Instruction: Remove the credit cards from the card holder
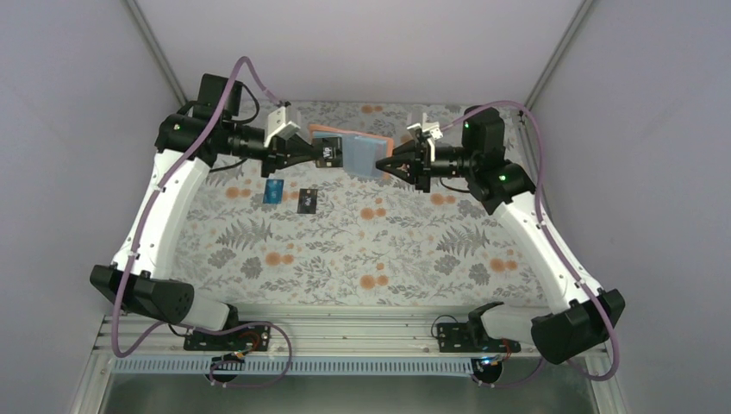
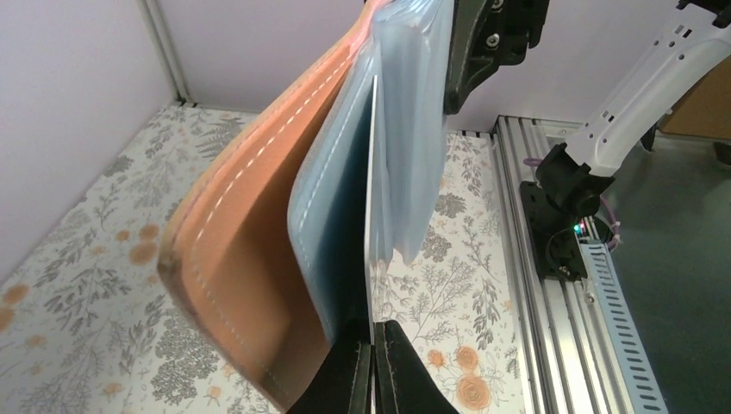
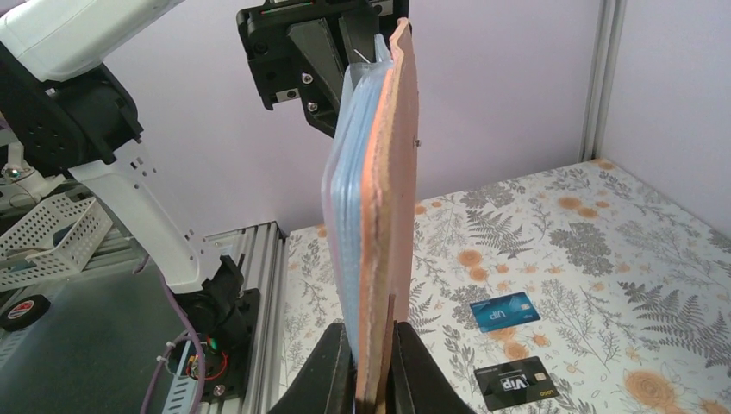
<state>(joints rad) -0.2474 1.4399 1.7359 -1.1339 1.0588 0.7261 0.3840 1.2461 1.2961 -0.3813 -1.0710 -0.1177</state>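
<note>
The card holder hangs in the air between both arms, tan outside and light blue inside. My right gripper is shut on its right edge. My left gripper is shut on a thin credit card, seen edge-on, whose far part still sits between the blue pockets. From above this card looks dark with a pale mark. A blue credit card and a black one lie flat on the floral table below the left gripper.
The floral cloth covers the table. An aluminium rail with the arm bases runs along the near edge. Pale enclosure walls stand close on the left, right and back.
</note>
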